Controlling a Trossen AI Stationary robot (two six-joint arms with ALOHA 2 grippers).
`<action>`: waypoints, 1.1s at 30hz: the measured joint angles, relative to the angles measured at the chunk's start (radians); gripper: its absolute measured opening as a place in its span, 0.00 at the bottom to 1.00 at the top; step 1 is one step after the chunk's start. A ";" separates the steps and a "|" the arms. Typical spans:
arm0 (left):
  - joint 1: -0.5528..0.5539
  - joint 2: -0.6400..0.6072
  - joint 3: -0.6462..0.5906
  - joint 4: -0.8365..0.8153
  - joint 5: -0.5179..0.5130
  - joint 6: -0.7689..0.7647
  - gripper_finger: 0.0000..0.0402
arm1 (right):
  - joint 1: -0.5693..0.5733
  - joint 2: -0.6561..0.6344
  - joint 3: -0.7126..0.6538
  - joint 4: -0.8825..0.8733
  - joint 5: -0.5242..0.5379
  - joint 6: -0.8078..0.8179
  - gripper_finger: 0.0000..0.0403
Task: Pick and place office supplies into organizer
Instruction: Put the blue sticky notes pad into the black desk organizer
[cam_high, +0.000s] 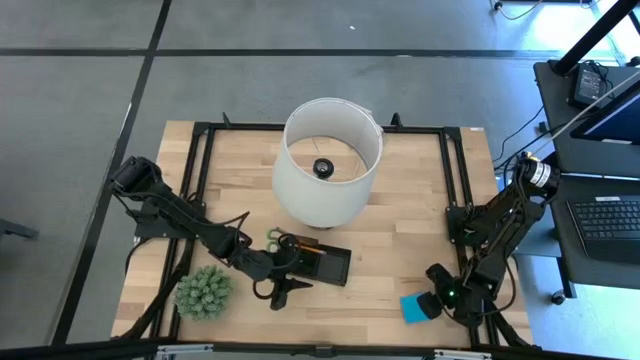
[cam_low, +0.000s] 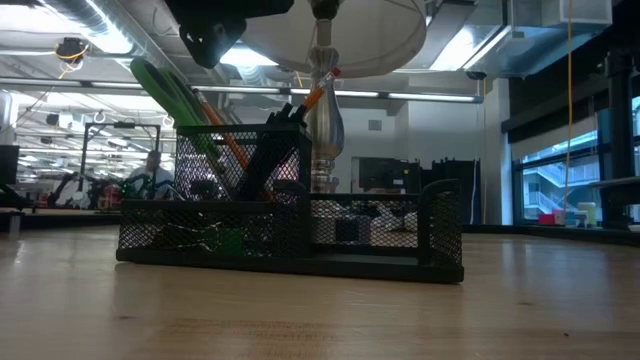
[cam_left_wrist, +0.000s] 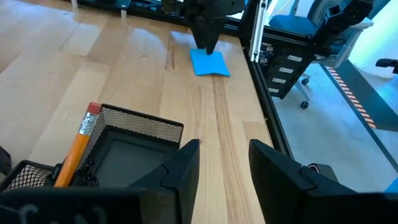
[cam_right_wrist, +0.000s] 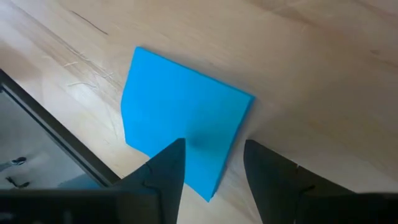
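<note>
Wood tabletop (cam_high: 400, 240) inside black frame, white lampshade (cam_high: 330, 160) mid-table, spiky green plant ball (cam_high: 204, 292) near front-left corner. Black mesh organizer (cam_high: 325, 262) just in front of lampshade, already holding orange pencil (cam_left_wrist: 79, 144) and green-handled scissors (cam_high: 275, 240), both leaning up out of the tall compartment in low view. Left gripper (cam_left_wrist: 224, 163) parked just beside organizer's front edge, fingers spread, nothing between them. Right gripper (cam_right_wrist: 211, 163) hovering over blue sticky-note pad (cam_right_wrist: 183, 118) at front-right of table, well apart from organizer; fingers apart, empty, straddling pad's near edge, not yet on it. Step in hand looks like pad pickup w/ right arm. To do well: centre over pad, square fingers to two opposite sides, drop till tips meet wood, then close. Pad thin & flat, so prob slides or fans if pinched at a corner. Lift straight, carry to low compartment, release low.
</note>
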 joint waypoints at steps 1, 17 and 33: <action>0.000 0.000 0.000 0.000 0.000 0.000 0.33 | 0.000 0.000 0.000 0.000 0.002 0.000 0.41; 0.000 0.000 0.000 0.000 -0.001 0.000 0.33 | -0.004 0.030 -0.002 0.048 0.072 -0.026 0.41; 0.000 0.000 0.000 0.000 -0.001 0.000 0.33 | -0.003 0.055 -0.002 0.064 0.052 -0.082 0.04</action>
